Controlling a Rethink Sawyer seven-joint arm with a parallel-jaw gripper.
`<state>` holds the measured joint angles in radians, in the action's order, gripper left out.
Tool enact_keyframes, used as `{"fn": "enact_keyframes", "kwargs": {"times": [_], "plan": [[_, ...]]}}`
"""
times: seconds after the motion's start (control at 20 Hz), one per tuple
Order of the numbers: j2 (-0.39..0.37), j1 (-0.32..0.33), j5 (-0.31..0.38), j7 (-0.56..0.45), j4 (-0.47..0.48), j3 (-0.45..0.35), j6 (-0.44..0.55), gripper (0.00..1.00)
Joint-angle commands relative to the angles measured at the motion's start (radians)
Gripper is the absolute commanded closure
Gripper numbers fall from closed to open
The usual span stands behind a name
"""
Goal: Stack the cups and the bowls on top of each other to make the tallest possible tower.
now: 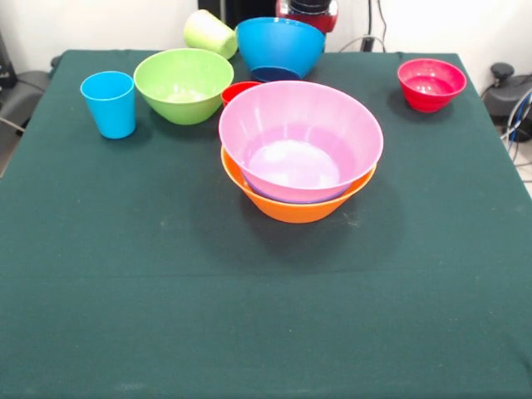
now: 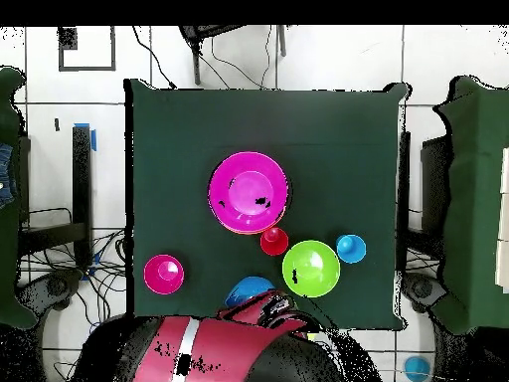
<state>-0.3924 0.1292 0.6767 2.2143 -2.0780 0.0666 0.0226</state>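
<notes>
Overhead view: arm at blue bowl, tower barely begun

Overhead, no pincer shows beneath the red arm [image 2: 214, 353], so I cannot tell its state. Nearest, the blue bowl [image 1: 279, 46] sits upright. Mid-table, the pink bowl [image 1: 299, 137] nests upright in the orange bowl [image 1: 291, 204]. Light, stiff, slippery plastic; grip rims. The green cup [image 1: 208, 33] lies sideways.

Even overhead light; soft shadow beneath tower [image 1: 298, 158].
</notes>
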Motion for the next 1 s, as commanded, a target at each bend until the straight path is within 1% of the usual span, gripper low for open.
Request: {"fn": "enact_keyframes", "kwargs": {"times": [0.05, 0.1, 0.15, 0.4, 0.45, 0.55, 1.0], "plan": [[0.028, 0.02, 0.032, 0.016, 0.137, -0.078, -0.034, 0.0], [0.025, 0.018, 0.03, 0.016, 0.14, -0.078, -0.034, 0.0], [0.019, -0.01, 0.067, -0.009, 0.155, -0.067, -0.054, 1.0], [0.006, 0.021, 0.058, -0.025, 0.148, -0.101, -0.004, 1.0], [0.002, 0.039, 0.058, -0.035, 0.143, -0.117, 0.011, 1.0], [-0.001, 0.049, 0.055, -0.037, 0.142, -0.129, 0.017, 1.0], [-0.006, 0.066, 0.051, -0.04, 0.133, -0.147, 0.033, 1.0]]}}
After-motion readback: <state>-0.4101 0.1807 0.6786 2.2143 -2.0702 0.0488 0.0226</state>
